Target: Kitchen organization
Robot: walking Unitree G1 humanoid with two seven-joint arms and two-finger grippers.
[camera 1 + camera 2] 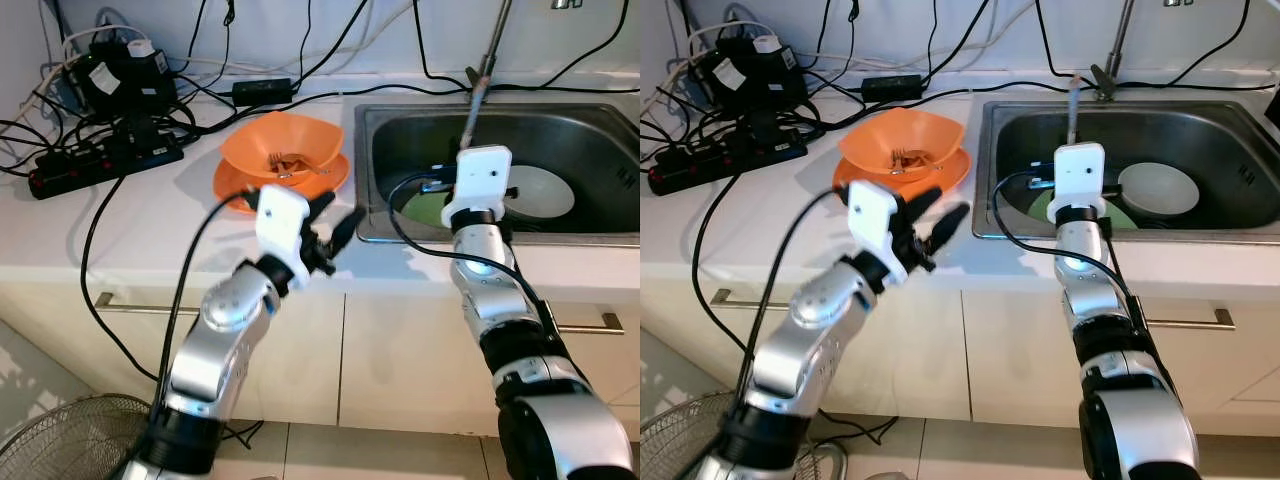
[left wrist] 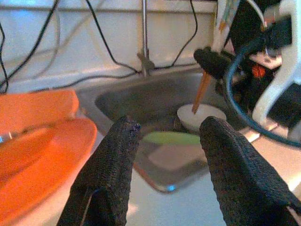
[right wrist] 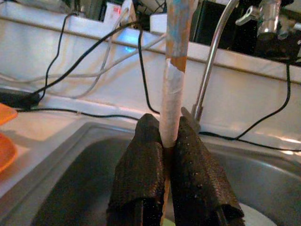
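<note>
Home kitchen: steel sink (image 1: 395, 125), faucet (image 1: 1118, 40), counter (image 1: 150, 215), cabinets (image 1: 400, 350).

The scene is looked down on from the head cameras, both eye views facing forward over the white surface (image 1: 150, 225) and the sink (image 1: 1230, 215), so pretty much the same stretch is covered twice. The left wrist view is aimed low across the surface between its fingers (image 2: 110, 174) toward the sink. The right wrist view is held above the basin, facing the faucet (image 3: 211, 61), which is shared with the others.

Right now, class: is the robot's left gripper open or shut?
Open: the left gripper's two black fingers stand apart, with the sink seen between them.
</note>
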